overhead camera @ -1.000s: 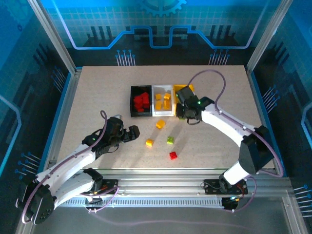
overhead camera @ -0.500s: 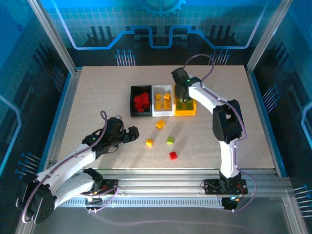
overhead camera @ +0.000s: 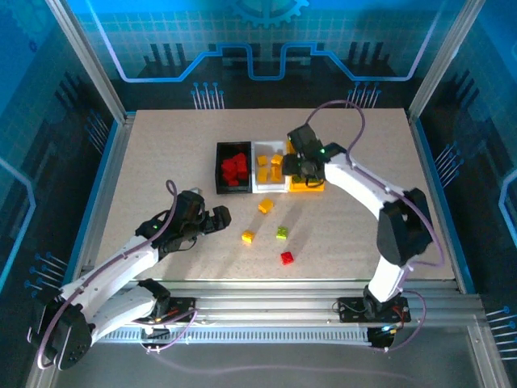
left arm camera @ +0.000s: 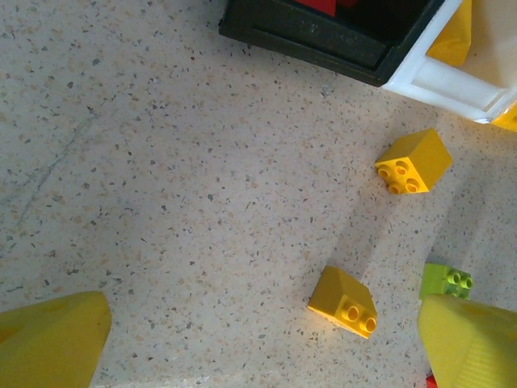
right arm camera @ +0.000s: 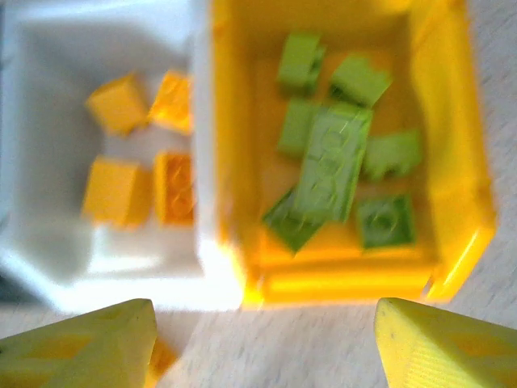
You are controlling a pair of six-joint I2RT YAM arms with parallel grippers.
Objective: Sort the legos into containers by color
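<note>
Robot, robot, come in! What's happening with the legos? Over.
Left gripper open, empty, above table. Right gripper open, empty, over yellow bin. Unsorted on table: two yellow legos, green lego, red lego. Nothing blocking them.

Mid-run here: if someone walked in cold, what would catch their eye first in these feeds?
Probably the yellow bin heaped with green bricks, the right gripper hovering open over it, beside the white bin of orange bricks and the black bin of red bricks. Then four strays in front of the bins: orange brick, yellow brick, green brick, red brick, near the open left gripper.
</note>
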